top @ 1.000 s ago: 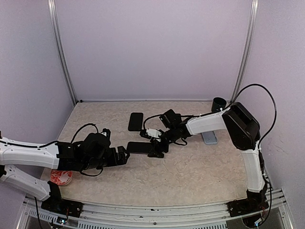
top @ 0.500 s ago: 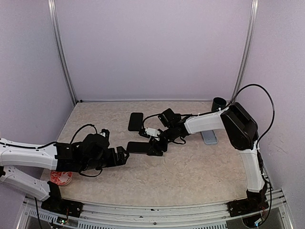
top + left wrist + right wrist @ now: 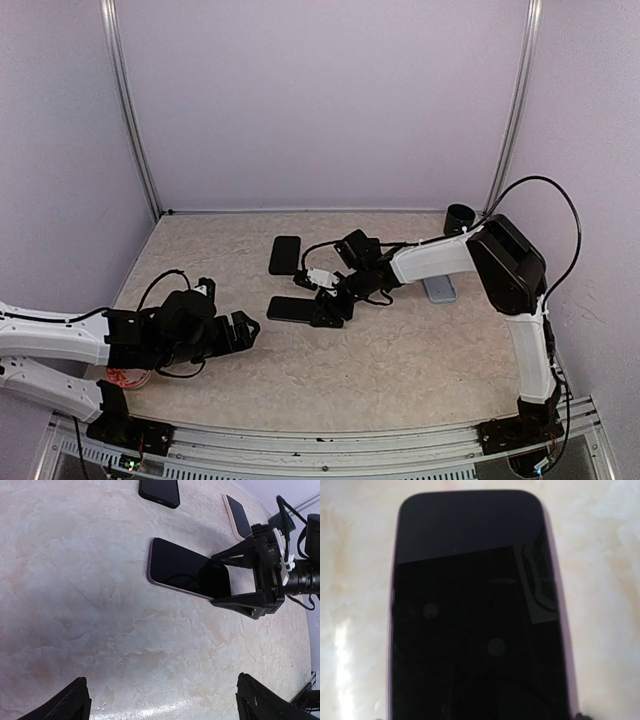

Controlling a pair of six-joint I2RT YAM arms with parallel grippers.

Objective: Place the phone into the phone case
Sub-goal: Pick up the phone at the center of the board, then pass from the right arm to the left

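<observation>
A dark-screened phone (image 3: 290, 309) with a pinkish rim lies flat mid-table. My right gripper (image 3: 322, 309) is shut across its right end, one finger on each long edge. In the right wrist view the phone (image 3: 475, 610) fills the frame. The left wrist view shows the phone (image 3: 185, 572) with the right gripper (image 3: 231, 581) clamped on it. The black phone case (image 3: 285, 254) lies flat just behind the phone and also shows in the left wrist view (image 3: 160, 491). My left gripper (image 3: 238, 330) is open and empty, left of the phone, with only its fingertips (image 3: 75, 700) in its own view.
A second phone with a light rim (image 3: 439, 287) lies at the right and also shows in the left wrist view (image 3: 239, 521). A black cup (image 3: 460, 216) stands at the back right corner. A red and white object (image 3: 125, 375) lies under the left arm at the near left.
My left arm has pulled back to the left and nearer, away from the phone. The right gripper and the phone have barely moved.
</observation>
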